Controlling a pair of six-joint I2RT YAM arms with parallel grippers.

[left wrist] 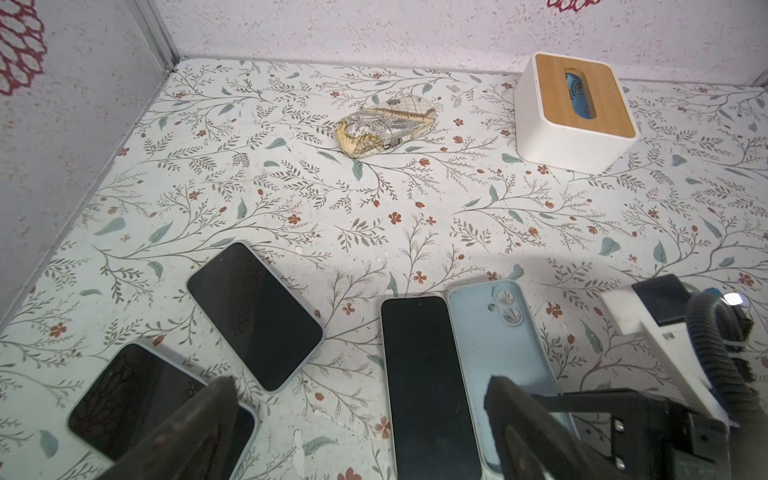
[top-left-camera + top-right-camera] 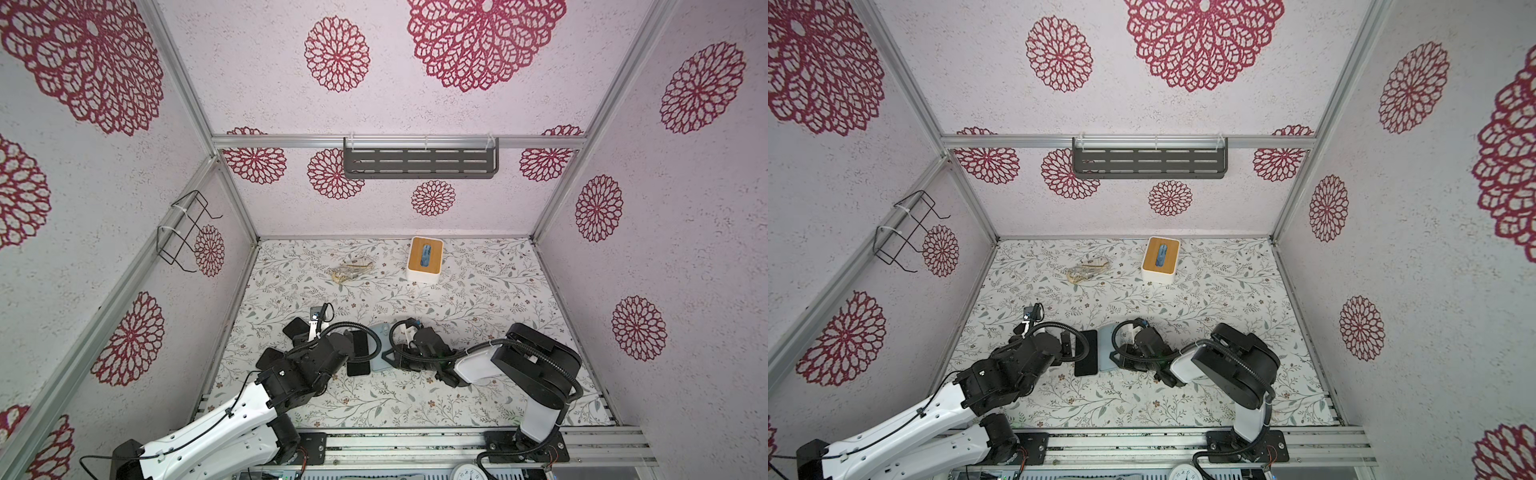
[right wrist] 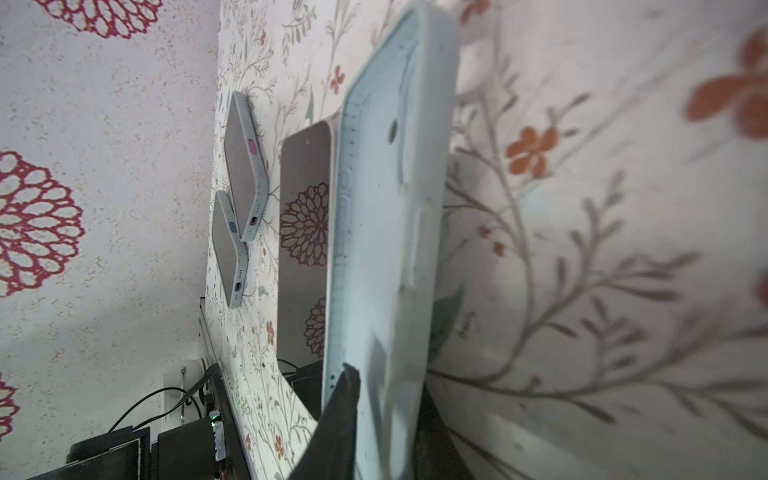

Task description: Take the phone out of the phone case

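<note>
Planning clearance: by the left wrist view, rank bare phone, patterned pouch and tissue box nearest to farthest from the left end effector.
1. bare phone, beside the empty case
2. patterned pouch, midway back
3. tissue box, far back

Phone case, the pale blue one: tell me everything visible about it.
The phone case is pale blue, matte and soft-looking. It is empty, open side up, with camera holes at its far end. It rests on the floral table, one long edge right beside the bare phone. The right tool straddles its other long edge; whether it grips cannot be told.
</note>
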